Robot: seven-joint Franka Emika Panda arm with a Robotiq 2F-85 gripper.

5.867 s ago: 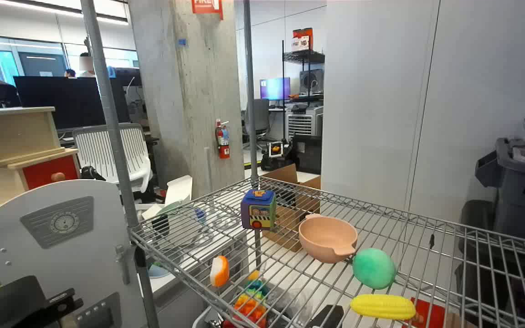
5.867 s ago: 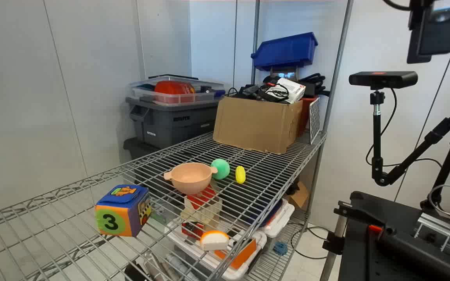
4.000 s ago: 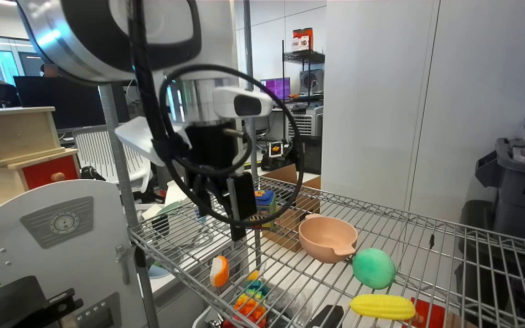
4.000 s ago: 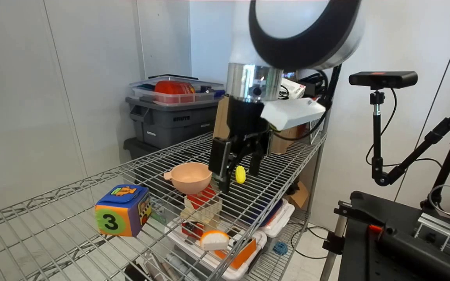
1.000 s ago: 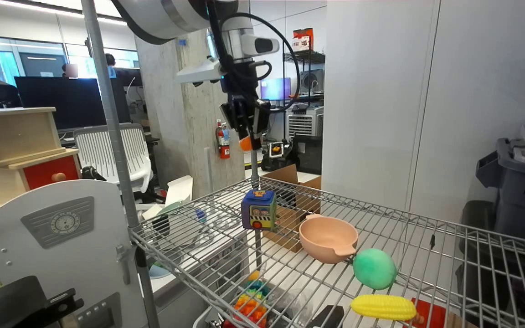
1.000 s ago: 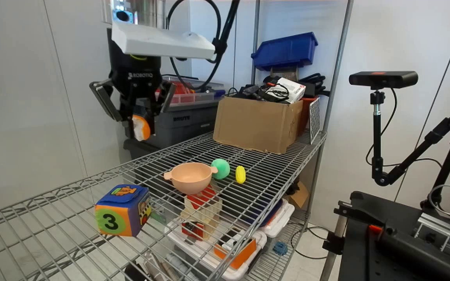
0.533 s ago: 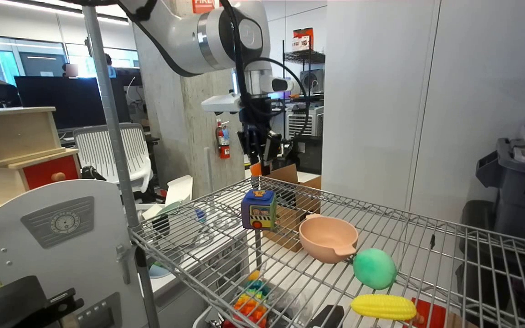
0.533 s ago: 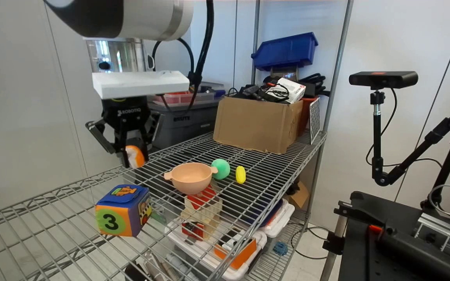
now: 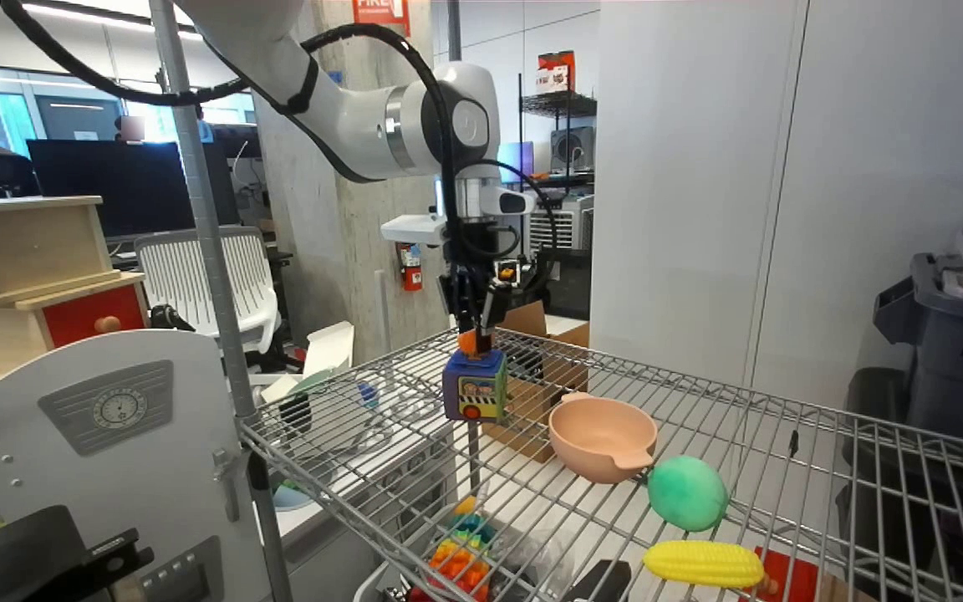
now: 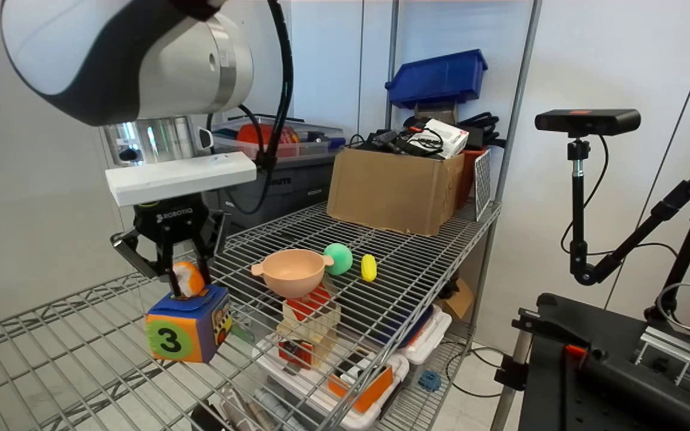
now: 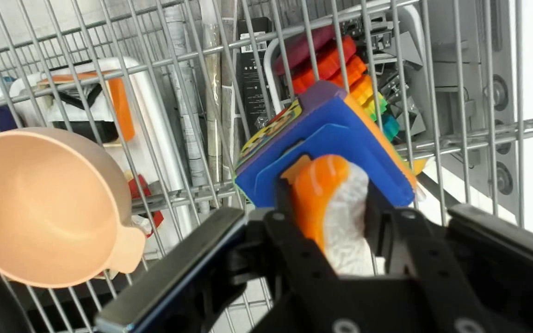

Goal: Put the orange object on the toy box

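Observation:
In both exterior views my gripper (image 10: 190, 284) points down over the toy box, shut on the orange object (image 10: 191, 276). This rounded piece has an orange back and a white face, and in the wrist view its orange side (image 11: 315, 189) sits squeezed between the two black fingers. The toy box (image 10: 180, 332) is a soft cube with a blue top, a green "3" side and a yellow printed side (image 9: 479, 398), upright on the wire shelf. The orange object's lower end is right at the blue top (image 11: 340, 138); whether it touches I cannot tell.
A peach bowl (image 9: 603, 439) stands beside the toy box, with a green ball (image 9: 687, 493) and yellow corn (image 9: 703, 563) beyond it. A brown cardboard box (image 10: 393, 191) sits at the shelf's far end. The wire shelf (image 10: 81, 335) has open gaps; a grey post (image 9: 210, 217) rises at one corner.
Several seconds ago the orange object lay on the shelf and the arm was away. Over the last second my gripper, holding it, has come down from high up to the toy box's top.

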